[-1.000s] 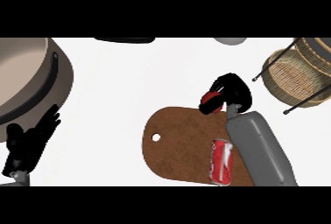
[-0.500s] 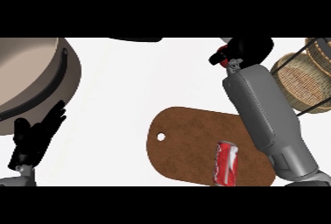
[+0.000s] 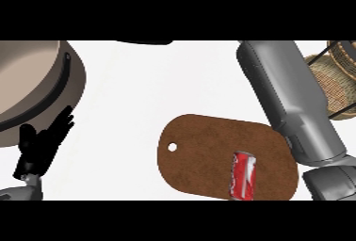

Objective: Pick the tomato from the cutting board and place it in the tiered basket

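Nearest the camera, a red can (image 3: 243, 176) is lying on the brown cutting board (image 3: 208, 155); its label is too blurry to read. No tomato showing on the board. The left hand (image 3: 42, 143) is resting at the left edge, fingers straight and up, beside a big pot (image 3: 38, 80). The right forearm (image 3: 288, 99) is stretching far up past the tiered basket (image 3: 337, 80), with its hand out of sight, so can't tell whether it's holding the tomato. Looks like the carry step; next it needs lowering into a tier.
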